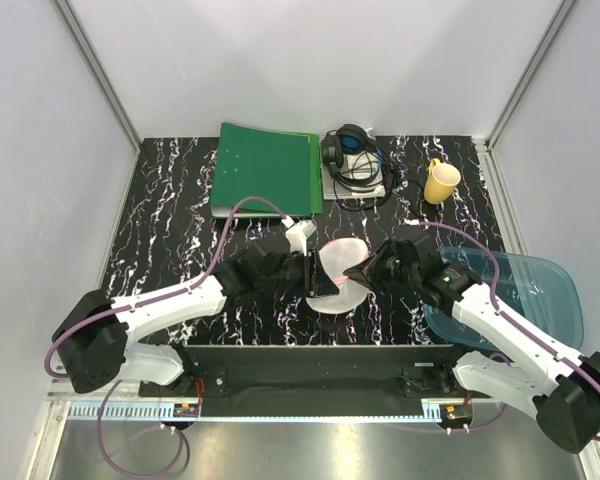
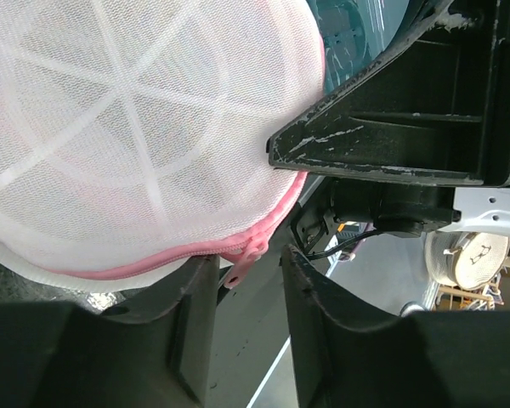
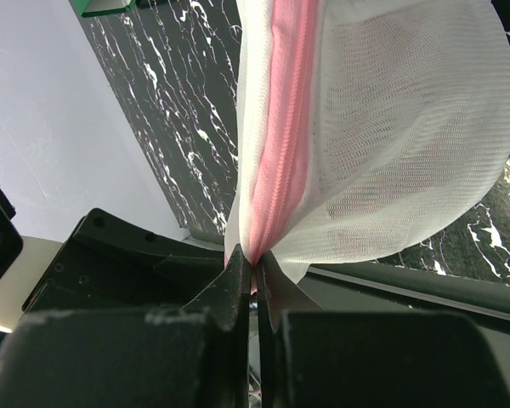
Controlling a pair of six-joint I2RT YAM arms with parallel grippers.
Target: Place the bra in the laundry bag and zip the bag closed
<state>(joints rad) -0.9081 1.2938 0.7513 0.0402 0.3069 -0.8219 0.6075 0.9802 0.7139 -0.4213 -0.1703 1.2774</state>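
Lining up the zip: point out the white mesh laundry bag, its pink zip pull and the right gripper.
White mesh laundry bag [image 1: 342, 257], top view, upper mesh face.
Pink zip pull [image 2: 242, 259], left wrist view, dangling tab.
Right gripper [image 3: 255, 268], right wrist view, fingertips pinching the pink zip edge.

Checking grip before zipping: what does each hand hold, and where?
Right hand pinches the laundry bag by its pink zip edge; left hand is open, holding nothing.

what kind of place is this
Probably a robotics lab test cell: white panel walls enclose a black marbled table, two robot arms are bolted at its near edge, with props like a green binder and yellow mug.
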